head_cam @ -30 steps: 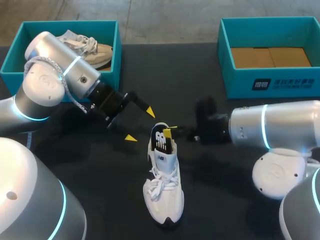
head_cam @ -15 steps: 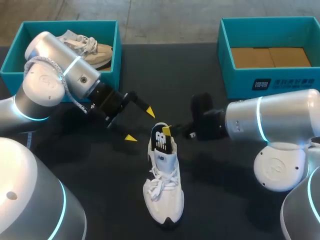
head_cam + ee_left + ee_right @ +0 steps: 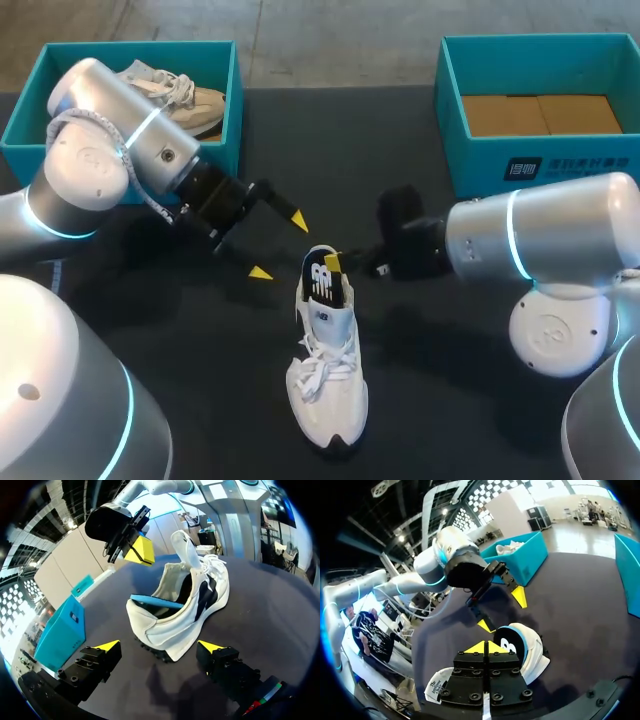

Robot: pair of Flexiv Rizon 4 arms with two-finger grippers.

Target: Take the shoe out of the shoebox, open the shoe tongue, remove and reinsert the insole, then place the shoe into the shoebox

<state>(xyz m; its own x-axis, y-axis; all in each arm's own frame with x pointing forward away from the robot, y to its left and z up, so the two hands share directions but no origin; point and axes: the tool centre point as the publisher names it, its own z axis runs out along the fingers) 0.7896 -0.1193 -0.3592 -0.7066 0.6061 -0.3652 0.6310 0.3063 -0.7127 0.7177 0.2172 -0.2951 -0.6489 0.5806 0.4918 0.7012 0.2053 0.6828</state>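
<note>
Shows white laced shoe [image 3: 322, 395] at frame centre with flat blue insole [image 3: 155, 601] jutting from it, left gripper [image 3: 279, 247] spread wide, right gripper [image 3: 336, 262] pinched shut.

White sneaker [image 3: 326, 385] sits upright on its sole approx mid-tabletop, toe twd the near edge. Insole [image 3: 322, 278], black top w/ white logo and blue underside, pokes up out of the heel opening. Teal shoebox [image 3: 236, 120] at far-left corner holds a beige shoe [image 3: 195, 105]. 2nd teal box [image 3: 470, 165] is at far-right.
</note>
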